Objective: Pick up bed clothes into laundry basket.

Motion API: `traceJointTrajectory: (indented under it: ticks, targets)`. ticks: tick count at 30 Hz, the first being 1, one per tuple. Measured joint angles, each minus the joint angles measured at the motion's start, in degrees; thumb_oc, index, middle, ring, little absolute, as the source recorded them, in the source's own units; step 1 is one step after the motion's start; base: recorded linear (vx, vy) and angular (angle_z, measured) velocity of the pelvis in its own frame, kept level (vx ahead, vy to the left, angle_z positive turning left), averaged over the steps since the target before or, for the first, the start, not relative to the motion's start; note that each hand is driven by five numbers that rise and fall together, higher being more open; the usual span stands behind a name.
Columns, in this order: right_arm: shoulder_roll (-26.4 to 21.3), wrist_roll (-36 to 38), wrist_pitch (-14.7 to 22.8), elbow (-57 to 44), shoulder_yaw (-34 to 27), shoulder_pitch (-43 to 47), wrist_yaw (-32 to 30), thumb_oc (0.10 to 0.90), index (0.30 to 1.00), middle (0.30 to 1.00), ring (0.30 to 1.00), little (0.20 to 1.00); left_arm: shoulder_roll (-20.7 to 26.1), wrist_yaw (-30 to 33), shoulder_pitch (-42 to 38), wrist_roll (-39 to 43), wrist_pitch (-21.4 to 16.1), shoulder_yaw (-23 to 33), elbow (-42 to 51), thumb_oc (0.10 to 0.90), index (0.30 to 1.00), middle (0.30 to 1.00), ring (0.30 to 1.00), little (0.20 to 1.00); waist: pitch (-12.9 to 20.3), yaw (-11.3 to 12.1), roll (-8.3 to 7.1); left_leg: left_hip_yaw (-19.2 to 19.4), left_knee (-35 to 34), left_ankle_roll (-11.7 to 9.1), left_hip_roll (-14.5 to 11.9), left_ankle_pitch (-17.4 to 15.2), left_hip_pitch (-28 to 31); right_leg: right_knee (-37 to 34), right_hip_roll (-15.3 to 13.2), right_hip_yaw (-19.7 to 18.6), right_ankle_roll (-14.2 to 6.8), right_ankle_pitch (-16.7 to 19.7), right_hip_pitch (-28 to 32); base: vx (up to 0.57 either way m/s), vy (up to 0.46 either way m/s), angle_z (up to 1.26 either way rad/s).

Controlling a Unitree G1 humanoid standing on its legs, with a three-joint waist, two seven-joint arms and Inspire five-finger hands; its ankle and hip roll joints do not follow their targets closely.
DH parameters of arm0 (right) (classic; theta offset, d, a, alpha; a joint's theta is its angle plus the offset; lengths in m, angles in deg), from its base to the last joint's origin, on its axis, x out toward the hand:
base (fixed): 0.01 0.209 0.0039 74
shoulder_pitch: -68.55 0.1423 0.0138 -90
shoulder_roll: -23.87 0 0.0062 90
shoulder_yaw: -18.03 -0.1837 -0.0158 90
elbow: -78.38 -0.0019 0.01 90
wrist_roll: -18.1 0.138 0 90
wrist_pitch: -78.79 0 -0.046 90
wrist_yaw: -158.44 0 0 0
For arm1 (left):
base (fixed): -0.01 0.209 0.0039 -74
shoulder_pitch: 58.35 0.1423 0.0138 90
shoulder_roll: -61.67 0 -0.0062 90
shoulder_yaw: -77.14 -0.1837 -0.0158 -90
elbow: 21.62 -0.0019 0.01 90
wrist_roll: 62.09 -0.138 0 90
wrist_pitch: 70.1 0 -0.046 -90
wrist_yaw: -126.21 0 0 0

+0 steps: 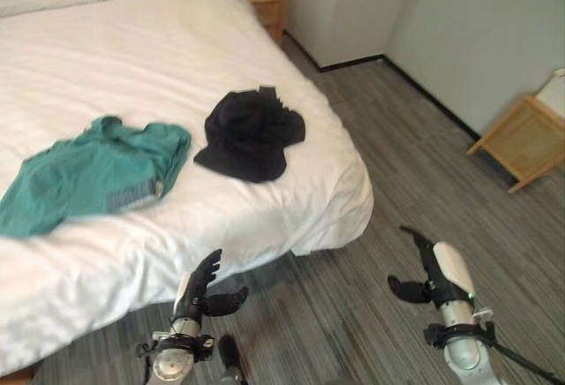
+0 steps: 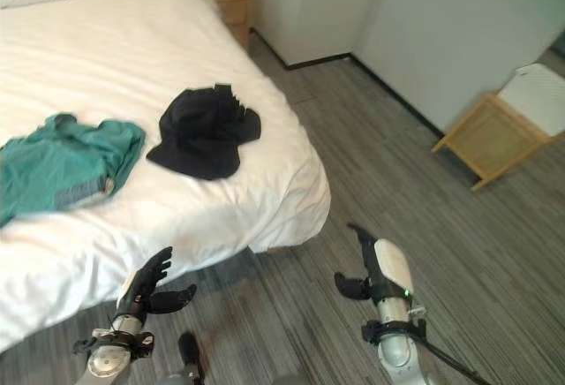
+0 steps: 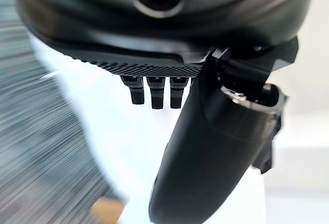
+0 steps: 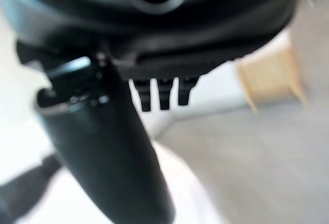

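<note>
A: Left eye view, noted: black garment [image 1: 251, 133] crumpled near bed [image 1: 132, 67] corner, green garment [image 1: 93, 173] spread flat just beside it, apart, toward left. Basket location: cannot tell.

B: Hands?

A: Left hand [image 1: 199, 290] low at bed's near edge, fingers straight, released, empty. Right hand [image 1: 433, 270] over grey floor [image 1: 424, 200], well apart from bed, fingers straight, thumb out, released, empty. Confirmed in wrist views: fingers extended, nothing between.

B: Step in hand, judged?

A: Approach and first pick; nothing lifted yet. Black garment likely first, nearest corner and reachable by either hand.

B: How to do well?

A: Step closer before reaching. Come down onto top of heap, close on bunched folds, not an edge, to avoid trailing cloth. Avoid pinching sheet beneath. Lift clear before turning
</note>
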State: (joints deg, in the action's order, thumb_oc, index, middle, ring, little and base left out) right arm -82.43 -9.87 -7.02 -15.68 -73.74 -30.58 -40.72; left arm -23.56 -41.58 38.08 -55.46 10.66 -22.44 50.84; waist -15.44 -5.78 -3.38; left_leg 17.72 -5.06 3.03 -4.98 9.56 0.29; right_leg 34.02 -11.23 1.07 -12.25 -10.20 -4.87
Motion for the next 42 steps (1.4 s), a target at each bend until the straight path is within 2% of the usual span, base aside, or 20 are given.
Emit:
traceJointTrajectory:
  ticks: [1, 3, 4, 5, 6, 7, 8, 9, 12, 16, 18, 20, 22, 25, 26, 29, 33, 37, 38, 42]
  targets:
    - [-2.94, -0.81, -0.63, -0.82, -0.45, 5.5, -2.07, 0.8, 0.9, 0.9, 0.9, 0.9, 0.18, -0.04, -2.68, -0.03, -0.01, 0.74, -1.48, 0.8, 0.9, 0.9, 0.9, 0.9, -0.01, -0.72, -0.1, -2.12, -0.03, 0.08, 0.92, -1.17, 0.63, -15.19, -0.27, 0.13, 0.98, 0.54, -0.35, 0.31, -0.071, 0.65]
    - [-3.87, -1.37, -1.14, -0.89, -0.27, 10.7, -3.03, 0.8, 0.9, 0.9, 0.9, 0.9, 0.2, -0.17, -3.67, 0.0, -0.08, 0.76, -2.53, 0.8, 0.9, 0.9, 0.9, 0.9, 0.03, -1.17, -0.11, -5.35, -0.02, -0.56, 1.49, -1.89, 0.91, -25.4, 0.15, -0.15, 2.14, 3.67, -0.6, 0.21, -0.071, 0.79]
    - [-4.74, -1.38, -2.78, -0.45, 1.44, 15.15, -3.55, 0.8, 0.9, 0.9, 0.9, 0.9, 0.18, -0.2, -3.8, 0.0, -0.2, 0.27, -3.14, 0.8, 0.9, 0.9, 0.9, 0.9, 0.02, -1.18, -0.01, -6.93, -0.03, -1.33, 1.34, -2.51, 1.17, -33.41, 0.98, -0.55, 2.77, 5.9, 0.31, 0.13, -0.075, 1.2]
    - [-6.77, -2.24, -2.62, 1.79, 3.84, 21.98, -3.77, 0.8, 0.9, 0.9, 0.9, 0.9, -0.19, -0.6, -3.04, -0.02, -0.41, -1.18, -4.11, 0.8, 0.9, 0.9, 0.9, 0.9, 0.48, -0.12, -0.78, -8.81, -0.11, -1.58, 2.24, -2.5, 1.58, -39.68, -0.04, -0.16, 3.4, 14.3, 0.87, 0.12, -0.076, 1.15]
    - [-7.0, -2.36, -3.18, 2.36, 5.36, 23.83, -3.85, 0.8, 0.9, 0.9, 0.9, 0.9, -0.12, -0.73, -1.9, 0.04, -0.56, -1.4, -3.85, 0.8, 0.9, 0.9, 0.9, 0.9, 1.04, 1.28, -1.81, -9.28, -0.12, -2.21, 2.98, -3.02, 2.53, -39.75, -1.21, 0.58, 3.82, 16.1, 1.51, 0.18, -0.109, 0.83]
    - [-6.88, -2.51, -3.77, 4.77, 9.01, 26.97, -3.64, 0.8, 0.9, 0.9, 0.9, 0.9, 0.14, -0.68, 0.2, 0.14, -0.61, -1.16, -3.87, 0.8, 0.9, 0.9, 0.9, 0.9, 2.43, 3.19, -3.98, -8.83, -0.02, -3.64, 4.0, -4.21, 4.3, -39.78, -2.26, 0.99, 4.72, 17.27, 2.38, 0.14, -0.055, 0.28]
    - [-6.45, -3.23, -3.11, 8.36, 13.02, 30.99, -3.4, 0.8, 0.9, 0.9, 0.9, 0.9, -0.93, -0.57, 2.96, 0.78, 0.01, -0.54, -4.86, 0.8, 0.9, 0.9, 0.9, 0.9, 3.5, 5.55, -3.07, -9.24, -0.28, -5.34, 2.11, -5.85, 5.7, -39.75, -1.01, 1.53, 4.01, 20.01, 4.45, 0.23, -0.098, 0.38]
    - [-6.69, -3.2, -3.19, 10.84, 15.56, 33.33, -3.29, 0.8, 0.9, 0.9, 0.9, 0.9, -1.79, -0.62, 4.85, 1.43, 0.21, -0.53, -4.96, 0.8, 0.9, 0.9, 0.9, 0.9, 4.37, 6.07, -1.4, -8.29, -0.14, -6.74, -0.51, -5.75, 6.04, -39.74, 1.05, 3.36, 4.47, 19.4, 5.42, 0.15, -0.055, 0.54]
    - [-6.91, -2.3, -3.84, 19.14, 20.46, 40.13, -2.02, 0.8, 0.9, 0.9, 0.9, 0.9, -3.24, -0.75, 7.81, 3.33, 0.39, -0.3, -6.45, 0.8, 0.9, 0.9, 0.9, 0.9, 4.89, 8.73, 1.07, -7.84, -0.08, -7.57, -3.62, -5.31, 5.99, -39.38, 3.59, 5.8, 5.98, 18.26, 6.71, 0.11, -0.06, 0.31]
    - [-6.82, 2.51, -5.08, 36.61, 25.67, 49.7, -0.7, 0.8, 0.9, 0.9, 0.9, 0.9, -3.97, -1.48, 6.92, 4.69, 0.58, 0.64, -14.49, 0.8, 0.9, 0.9, 0.9, 0.9, 4.95, 9.69, 1.75, -7.52, 0.06, -8.48, -3.91, -5.52, 5.87, -39.4, 3.9, 6.51, 6.14, 17.56, 7.1, 0.07, -0.032, 0.14]
    - [-6.69, 4.21, -5.61, 40.34, 25.92, 50.86, -0.37, 0.8, 0.9, 0.9, 0.9, 0.9, -4.05, -1.45, 6.47, 5.26, 0.44, 2.12, -18.25, 0.8, 0.9, 0.9, 0.9, 0.9, 4.91, 9.97, 1.8, -8.14, 0.05, -8.52, -3.67, -5.55, 4.98, -39.42, 3.54, 6.65, 6.0, 17.45, 6.65, 0.04, -0.011, 0.14]
    - [-5.28, 6.35, -5.51, 50.22, 28.52, 55.6, 0.33, 0.8, 0.9, 0.9, 0.9, 0.9, -4.21, -1.16, 3.2, 5.75, -0.04, 3.87, -28.27, 0.8, 0.9, 0.9, 0.9, 0.9, 4.54, 10.13, 2.51, -8.8, 0.06, -8.51, -3.2, -5.54, 4.04, -39.48, 2.95, 6.76, 5.71, 17.25, 5.97, 0.0, -0.016, 0.11]
    - [-4.53, 7.98, -6.14, 53.34, 28.38, 56.93, 0.44, 0.8, 0.9, 0.9, 0.9, 0.9, -4.22, -0.42, 1.42, 5.89, 0.25, 4.97, -33.91, 0.8, 0.9, 0.9, 0.9, 0.9, 4.15, 9.79, 3.15, -9.0, 0.04, -8.65, -3.1, -5.42, 2.5, -39.8, 2.78, 7.16, 5.66, 17.29, 4.7, -0.04, -0.024, 0.15]
    - [-3.67, 9.04, -5.76, 55.9, 28.91, 57.65, 0.39, 0.8, 0.9, 0.9, 0.9, 0.9, -4.66, -0.05, 0.31, 6.88, -0.95, 5.36, -42.37, 0.8, 0.9, 0.9, 0.9, 0.9, 3.53, 9.89, 5.1, -10.17, 0.07, -8.73, -3.13, -4.54, -1.22, -39.81, 2.75, 8.29, 5.78, 17.5, 1.61, -0.06, -0.018, 0.19]
    - [-3.83, 9.04, -5.61, 56.87, 30.41, 58.15, 0.22, 0.8, 0.9, 0.9, 0.9, 0.9, -5.39, -0.08, 0.49, 6.82, -0.99, 5.3, -45.35, 0.8, 0.9, 0.9, 0.9, 0.9, 2.94, 10.25, 6.69, -11.02, 0.06, -8.82, -3.11, -3.89, -3.63, -39.73, 2.69, 9.46, 6.02, 17.98, -0.12, -0.02, -0.023, 0.23]
    - [-5.33, 8.34, -4.74, 57.98, 36.25, 60.05, 1.18, 0.8, 0.9, 0.9, 0.9, 0.9, -7.26, -0.09, -0.28, 6.89, -1.46, 5.76, -50.64, 0.8, 0.9, 0.9, 0.9, 0.9, 1.53, 11.19, 9.24, -12.01, 0.06, -9.15, -3.35, -2.92, -7.54, -39.39, 3.01, 10.13, 6.42, 18.56, -3.28, 0.0, -0.031, 0.18]
    - [-8.38, 5.73, -3.36, 57.4, 41.79, 65.02, 1.33, 0.8, 0.9, 0.9, 0.9, 0.9, -8.66, -0.18, 0.87, 6.84, -1.71, 6.59, -54.92, 0.8, 0.9, 0.9, 0.9, 0.9, 1.03, 11.06, 9.15, -12.6, 0.06, -9.6, -3.72, -2.58, -9.4, -39.41, 3.36, 11.14, 6.39, 18.53, -4.68, 0.0, -0.037, 0.09]
    - [-6.03, 5.36, -3.31, 57.68, 41.73, 67.15, 1.22, 0.8, 0.9, 0.9, 0.9, 0.9, -8.88, -0.23, 0.59, 6.89, -2.18, 8.18, -56.14, 0.8, 0.9, 0.9, 0.9, 0.9, 0.42, 11.22, 8.38, -13.57, 0.04, -10.13, -4.69, -2.28, -10.14, -39.43, 4.38, 11.43, 6.71, 18.26, -4.98, 0.02, -0.03, 0.07]
    - [-5.15, 4.82, -3.32, 57.7, 41.55, 67.8, 1.16, 0.4, 0.3, 0.3, 0.3, 0.3, -8.93, -0.24, 0.28, 6.89, -2.08, 8.15, -56.13, 0.8, 0.9, 0.9, 0.9, 0.9, 0.36, 11.44, 8.31, -13.83, 0.05, -10.37, -5.02, -2.11, -10.84, -39.41, 4.76, 11.62, 6.78, 18.31, -5.54, -0.01, -0.044, 0.05]
    - [-1.25, 5.12, -3.03, 62.4, 39.55, 68.57, 0.09, 0.4, 0.3, 0.3, 0.3, 0.3, -9.0, -0.39, -0.65, 7.19, -2.23, 7.81, -56.19, 0.8, 0.9, 0.9, 0.9, 0.9, 0.17, 11.38, 8.15, -14.63, 0.06, -10.8, -5.55, -1.8, -11.76, -39.4, 5.28, 12.64, 6.94, 18.3, -6.03, 0.01, -0.022, 0.07]
